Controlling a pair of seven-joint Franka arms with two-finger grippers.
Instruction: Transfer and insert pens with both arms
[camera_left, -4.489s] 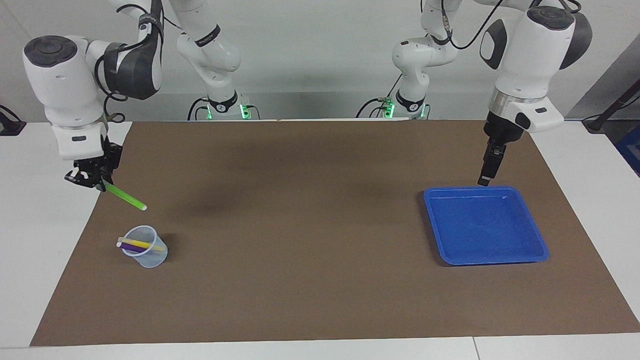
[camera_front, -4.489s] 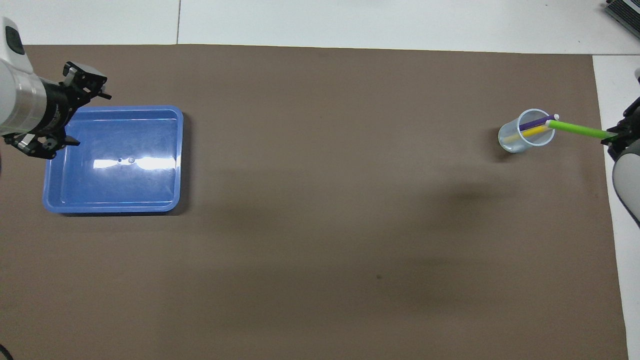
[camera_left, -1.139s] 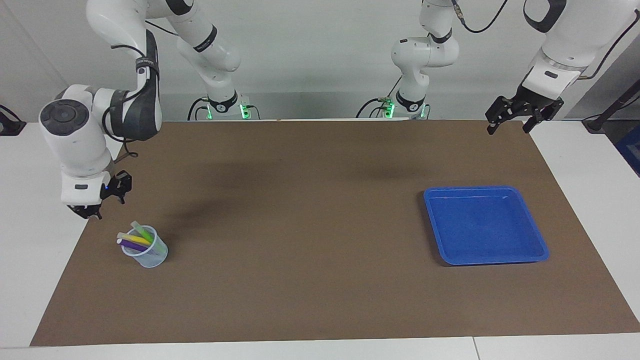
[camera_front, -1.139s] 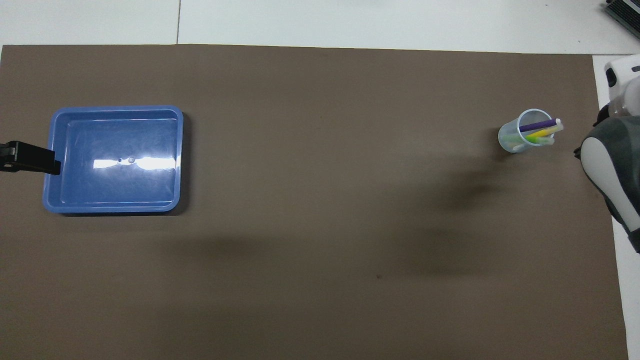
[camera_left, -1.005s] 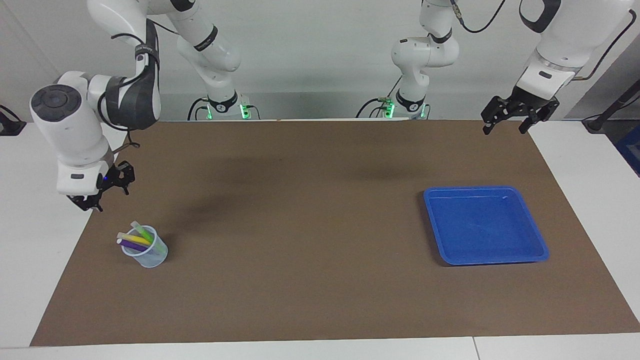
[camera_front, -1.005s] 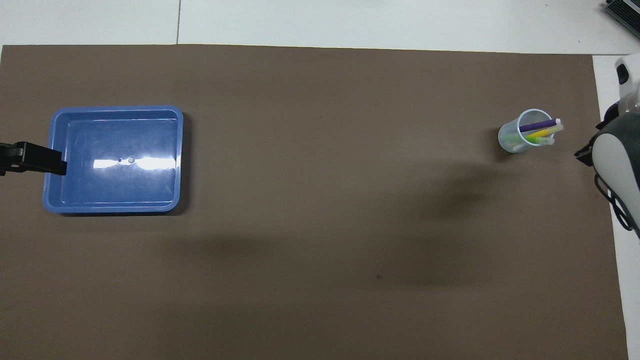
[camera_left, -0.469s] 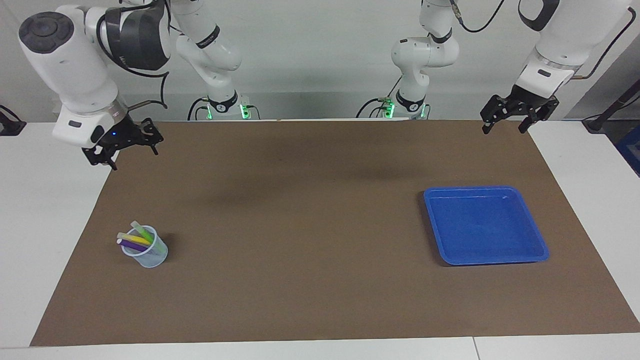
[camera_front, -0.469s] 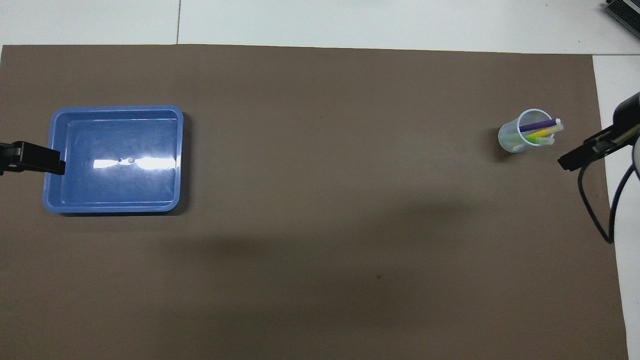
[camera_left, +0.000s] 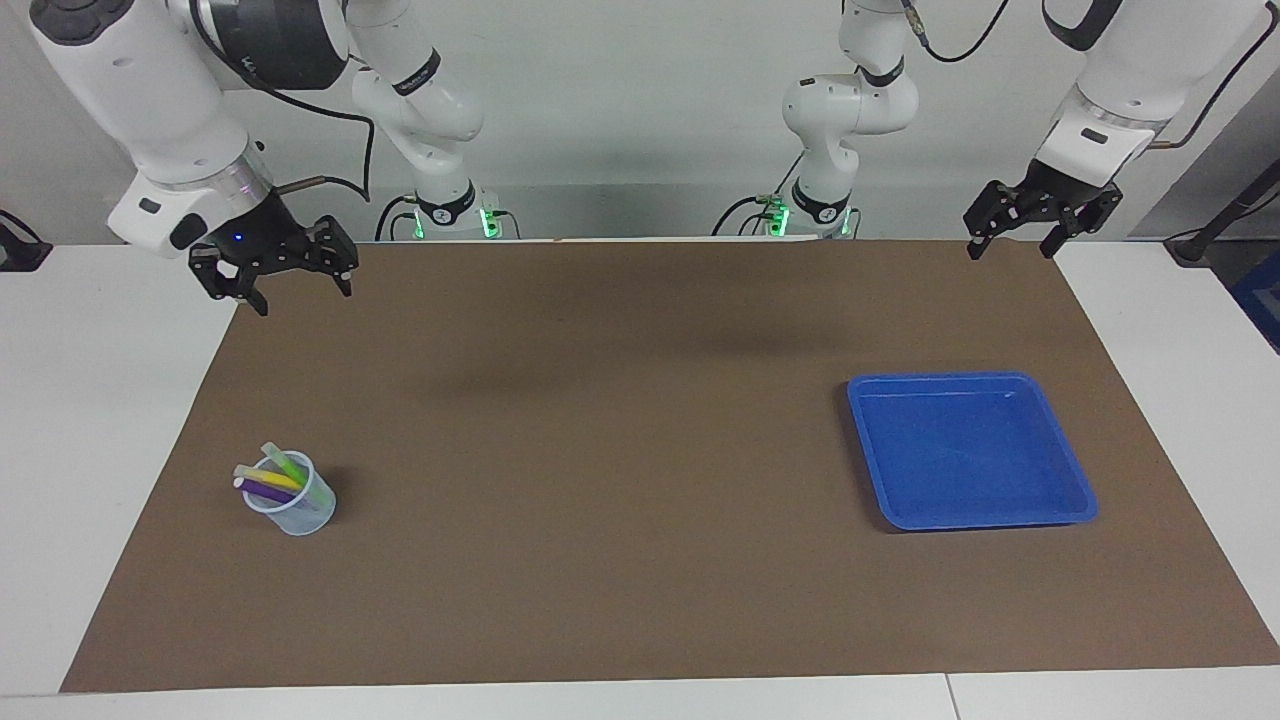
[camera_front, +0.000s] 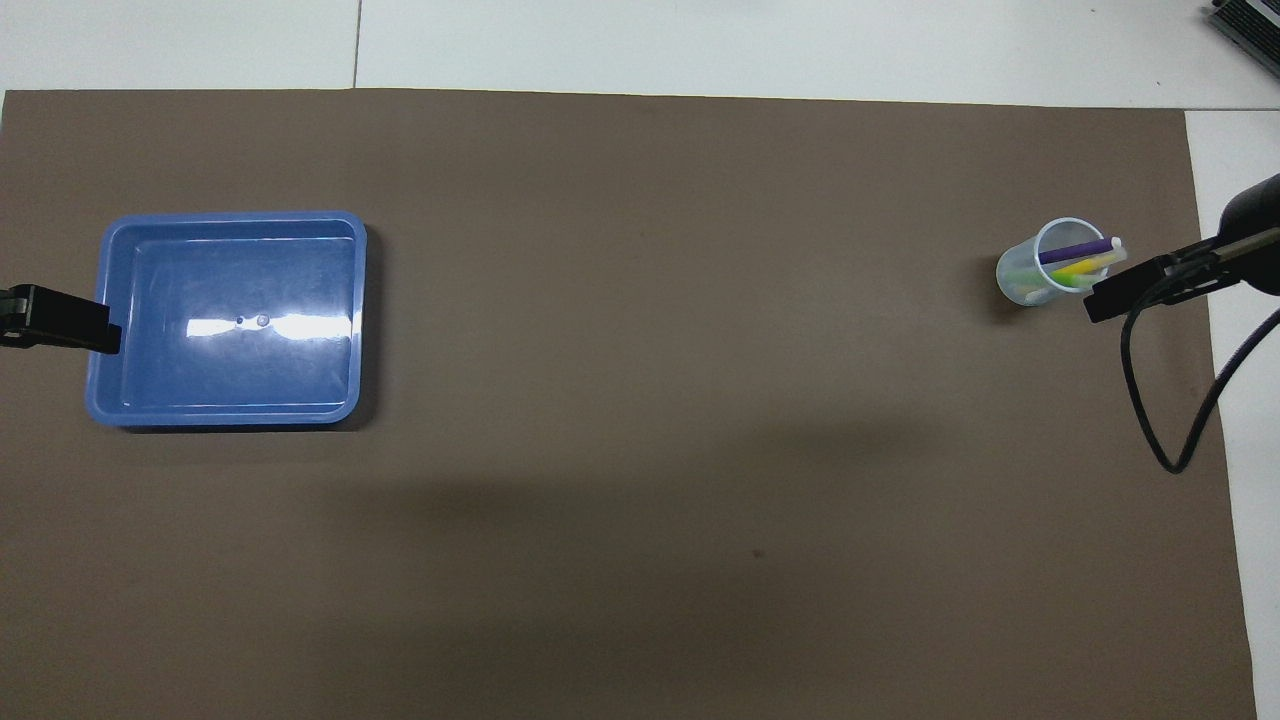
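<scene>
Only the facing view shows both claws whole: right claw (camera_left: 295, 275) and left claw (camera_left: 1018, 229) spread wide, empty; three pens (camera_left: 270, 478) fill the cup (camera_left: 295, 508).

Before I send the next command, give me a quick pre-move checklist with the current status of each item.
1. All three pens in the cup: ok. The purple pen, yellow pen and green pen lean inside it.
2. Cup upright on the brown mat: ok.
3. Blue tray holds no pens: ok, nothing shows in it.
4. Right hand holds nothing: ok, open, raised near the cup.
5. Left hand holds nothing: ok, open, raised near the blue tray.
6. Pens seated to the cup's bottom: cannot tell.
</scene>
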